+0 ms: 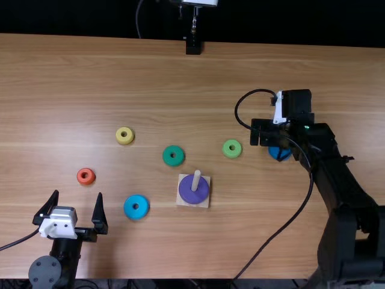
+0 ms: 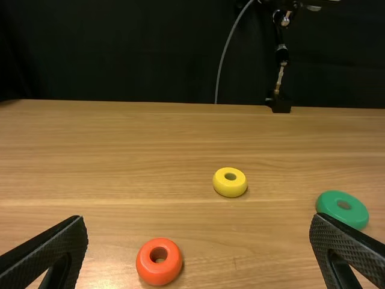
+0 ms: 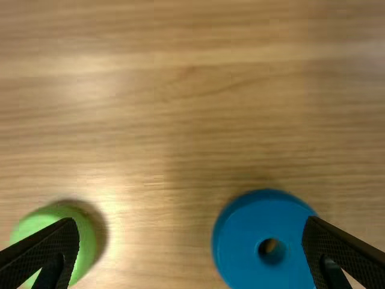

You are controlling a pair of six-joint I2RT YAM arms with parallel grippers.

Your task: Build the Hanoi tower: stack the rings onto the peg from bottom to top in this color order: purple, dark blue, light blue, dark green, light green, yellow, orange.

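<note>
"Dark blue ring [image 3: 240, 244], where?"

"Below the right tool [image 3: 191, 221], off-centre, toward the bench's [image 1: 180, 78] right edge from the light green ring [image 1: 231, 149]."

"Tool's state?"

"Fingers spread. I'd shift toward that edge before lowering."

"And the peg [image 1: 196, 179]?"

"Nearer the front edge, purple ring [image 1: 188, 194] around its base."

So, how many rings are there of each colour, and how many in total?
Purple ring: 1
Dark blue ring: 1
Light blue ring: 1
Dark green ring: 1
Light green ring: 1
Yellow ring: 1
Orange ring: 1
Total: 7
</note>
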